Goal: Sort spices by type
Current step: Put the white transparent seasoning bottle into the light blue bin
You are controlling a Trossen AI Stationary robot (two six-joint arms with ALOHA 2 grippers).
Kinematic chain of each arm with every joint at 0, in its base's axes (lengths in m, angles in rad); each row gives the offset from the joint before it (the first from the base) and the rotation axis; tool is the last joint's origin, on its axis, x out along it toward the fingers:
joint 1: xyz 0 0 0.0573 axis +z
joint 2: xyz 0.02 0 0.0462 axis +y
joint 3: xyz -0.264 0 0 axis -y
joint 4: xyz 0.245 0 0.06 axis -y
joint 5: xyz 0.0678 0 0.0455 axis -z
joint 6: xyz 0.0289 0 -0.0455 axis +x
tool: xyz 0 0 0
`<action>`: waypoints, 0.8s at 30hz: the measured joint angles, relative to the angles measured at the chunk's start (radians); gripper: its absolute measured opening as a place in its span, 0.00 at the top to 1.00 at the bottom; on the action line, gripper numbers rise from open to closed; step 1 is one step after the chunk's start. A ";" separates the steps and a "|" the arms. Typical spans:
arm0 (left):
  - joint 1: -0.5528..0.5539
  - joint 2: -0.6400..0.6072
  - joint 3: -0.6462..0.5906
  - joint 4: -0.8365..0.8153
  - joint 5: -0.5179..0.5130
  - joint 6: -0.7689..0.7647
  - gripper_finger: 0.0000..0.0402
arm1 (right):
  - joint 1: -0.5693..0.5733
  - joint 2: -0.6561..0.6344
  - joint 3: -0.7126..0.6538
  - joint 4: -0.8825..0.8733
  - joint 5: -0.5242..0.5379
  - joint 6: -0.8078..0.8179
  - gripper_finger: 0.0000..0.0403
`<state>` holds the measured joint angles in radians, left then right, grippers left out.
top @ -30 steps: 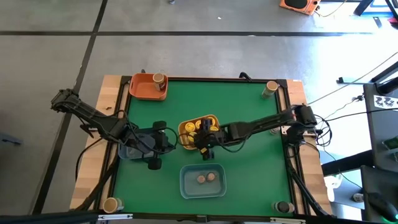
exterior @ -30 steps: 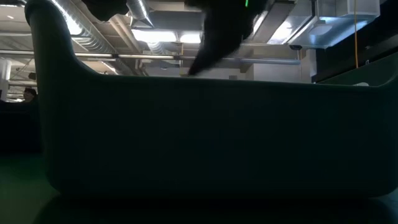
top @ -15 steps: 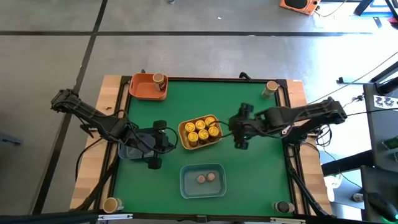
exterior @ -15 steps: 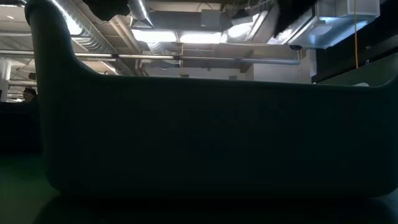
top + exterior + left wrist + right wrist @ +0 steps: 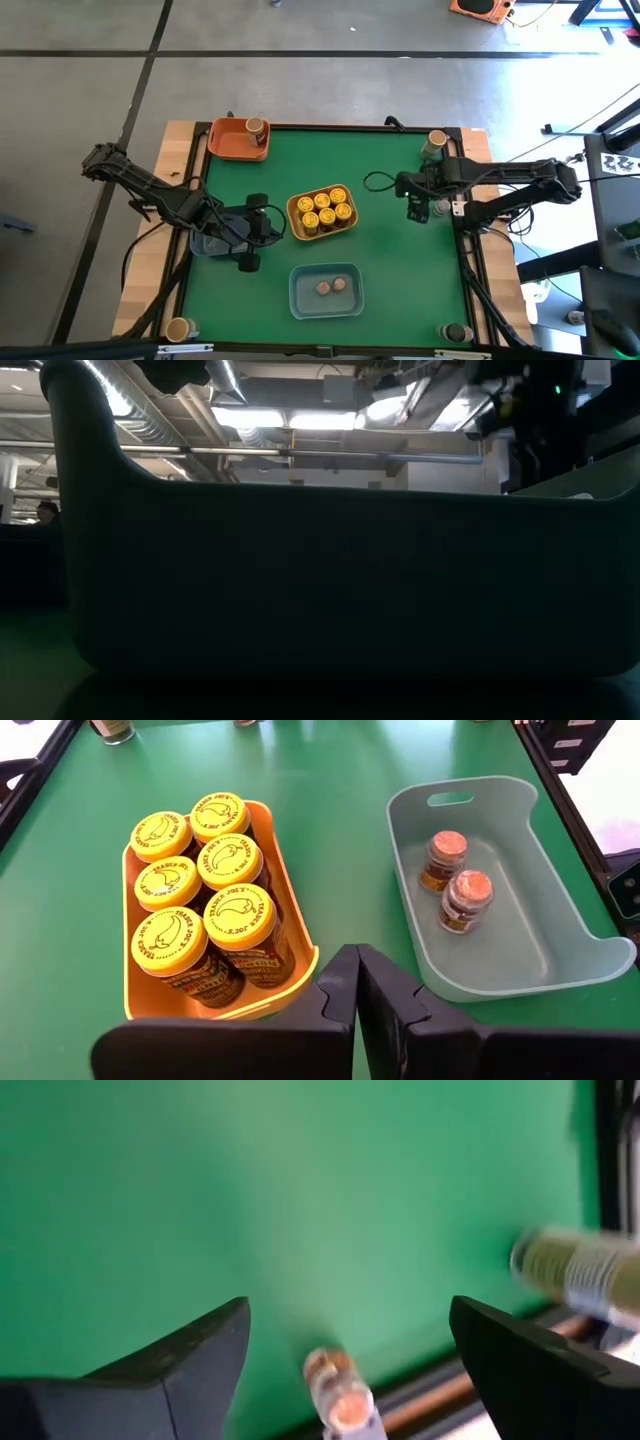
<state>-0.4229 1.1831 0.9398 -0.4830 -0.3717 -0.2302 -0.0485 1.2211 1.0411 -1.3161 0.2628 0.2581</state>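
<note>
Several yellow-lidded spice jars [image 5: 205, 890] stand in the yellow tray [image 5: 322, 211] at the table's middle. Two cork-topped jars [image 5: 455, 880] stand in the pale blue tray [image 5: 326, 291] near the front edge. One cork-topped jar [image 5: 257, 127] stands in the orange tray [image 5: 232, 140] at the far left. My left gripper [image 5: 356, 988] hangs shut and holds nothing, just left of the yellow tray. My right gripper [image 5: 418, 211] is open and holds nothing, pointing down over the green mat near the right edge. A small cork-topped jar [image 5: 335, 1385] stands beyond its fingers.
Single jars stand at the table's corners: far right [image 5: 435, 143], near left [image 5: 180, 328], near right [image 5: 455, 333]. A second blue tray [image 5: 205, 243] lies under my left arm. In the low view a dark tray wall [image 5: 330, 580] fills the picture.
My right gripper has swung from over the yellow tray toward the table's right edge, tipping to point more steeply down and rolling about its own line. It has stayed open and carries nothing. The jars in the yellow tray, half covered before, now show fully.
</note>
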 joint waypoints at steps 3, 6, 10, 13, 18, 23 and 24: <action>0.000 0.000 0.000 0.001 0.000 0.000 0.99 | -0.064 -0.007 -0.053 -0.034 -0.025 0.005 0.16; 0.000 0.000 0.000 0.001 0.000 -0.004 0.99 | -0.098 -0.002 -0.089 -0.064 -0.055 0.023 0.16; 0.000 0.000 0.000 0.001 0.000 -0.004 0.99 | -0.102 0.028 -0.131 -0.084 -0.115 0.026 0.16; 0.000 0.000 0.000 0.000 0.000 -0.004 0.99 | -0.102 0.057 -0.146 -0.078 -0.162 0.025 0.16; 0.001 0.000 0.000 0.001 -0.001 -0.003 0.99 | -0.110 0.108 -0.146 -0.104 -0.064 0.052 0.16; 0.001 0.000 0.000 0.000 -0.006 0.000 0.99 | -0.186 0.183 -0.146 -0.125 -0.084 0.060 0.16; 0.001 0.000 0.000 0.000 -0.006 -0.001 0.99 | -0.203 0.198 -0.146 -0.124 -0.090 0.055 0.16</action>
<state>-0.4217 1.1831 0.9398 -0.4828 -0.3782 -0.2310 -0.2518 1.4193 0.8948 -1.4399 0.1729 0.3129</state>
